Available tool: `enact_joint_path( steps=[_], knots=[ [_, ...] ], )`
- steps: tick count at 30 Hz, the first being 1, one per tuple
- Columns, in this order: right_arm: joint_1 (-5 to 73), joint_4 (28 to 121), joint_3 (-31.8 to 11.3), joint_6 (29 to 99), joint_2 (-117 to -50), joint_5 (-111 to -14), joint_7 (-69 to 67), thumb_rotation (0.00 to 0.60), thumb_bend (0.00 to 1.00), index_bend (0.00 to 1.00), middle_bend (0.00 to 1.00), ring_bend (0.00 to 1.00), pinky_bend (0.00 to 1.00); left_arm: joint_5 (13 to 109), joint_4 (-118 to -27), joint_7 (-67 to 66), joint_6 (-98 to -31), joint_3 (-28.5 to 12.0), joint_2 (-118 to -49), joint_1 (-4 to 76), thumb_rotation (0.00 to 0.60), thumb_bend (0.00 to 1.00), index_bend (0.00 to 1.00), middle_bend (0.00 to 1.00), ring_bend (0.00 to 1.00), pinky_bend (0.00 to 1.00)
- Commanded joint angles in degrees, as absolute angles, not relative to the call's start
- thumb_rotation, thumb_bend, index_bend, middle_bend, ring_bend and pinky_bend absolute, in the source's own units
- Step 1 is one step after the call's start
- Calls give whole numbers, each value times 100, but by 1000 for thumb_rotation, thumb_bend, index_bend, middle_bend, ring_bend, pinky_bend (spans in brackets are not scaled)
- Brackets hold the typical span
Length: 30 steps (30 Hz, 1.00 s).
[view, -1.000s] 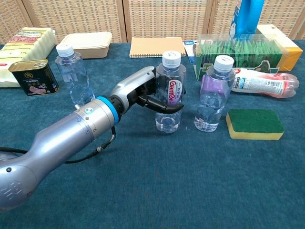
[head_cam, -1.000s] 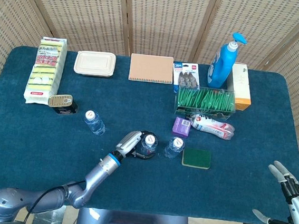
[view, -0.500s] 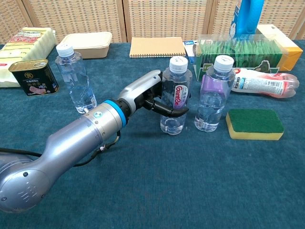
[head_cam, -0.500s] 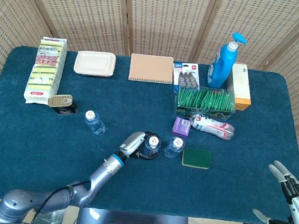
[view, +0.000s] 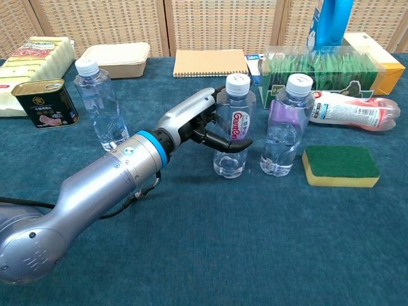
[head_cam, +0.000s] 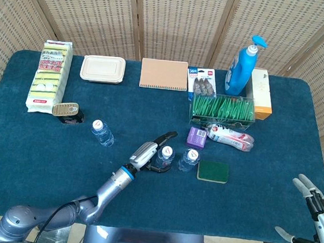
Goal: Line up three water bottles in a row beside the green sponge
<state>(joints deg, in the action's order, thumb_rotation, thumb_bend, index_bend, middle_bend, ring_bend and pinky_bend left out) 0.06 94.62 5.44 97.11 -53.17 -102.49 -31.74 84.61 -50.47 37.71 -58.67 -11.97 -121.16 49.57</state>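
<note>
Bottle two (view: 234,126) stands on the worktop inside your left robot hand (view: 203,122), fingers loosening around it. Open fully, back straight away, don't clip bottle one (view: 285,125) beside the green sponge (view: 340,166) beyond.

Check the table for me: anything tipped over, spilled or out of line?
No spill. One water bottle stands apart by the can, outside the row beside the green sponge. A red-and-white bottle lies on its side behind the sponge.
</note>
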Motion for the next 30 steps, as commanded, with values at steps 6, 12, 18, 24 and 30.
enact_joint_path(
  steps=[6, 12, 18, 24, 30],
  knots=[
    [-17, 9453, 539, 9749, -5314, -10256, -3170, 600, 0, 50, 0, 0, 7, 8512, -5194, 3927, -6118, -1095, -11995, 4781, 600, 196, 0, 0, 0, 219],
    [-24, 9471, 544, 9759, -5304, -10286, -3144, 600, 0, 50, 0, 0, 7, 8645, -5532, 4052, -6557, -961, -11733, 4508, 600, 179, 0, 0, 0, 177],
    [-45, 9501, 550, 9787, -5317, -10339, -3022, 600, 0, 50, 0, 0, 7, 8700, -6232, 3837, -6918, -1007, -11143, 4302, 600, 178, 0, 0, 0, 168],
    [-48, 9563, 570, 9754, -5336, -10387, -2893, 600, 0, 50, 0, 0, 2, 8705, -7425, 3565, -6986, -1095, -10283, 4179, 600, 178, 0, 0, 0, 128],
    [-68, 9605, 603, 9791, -5334, -10477, -2846, 600, 0, 50, 0, 0, 2, 8517, -8993, 2656, -6965, -1235, -9026, 3971, 600, 144, 0, 0, 0, 5]
  ],
)
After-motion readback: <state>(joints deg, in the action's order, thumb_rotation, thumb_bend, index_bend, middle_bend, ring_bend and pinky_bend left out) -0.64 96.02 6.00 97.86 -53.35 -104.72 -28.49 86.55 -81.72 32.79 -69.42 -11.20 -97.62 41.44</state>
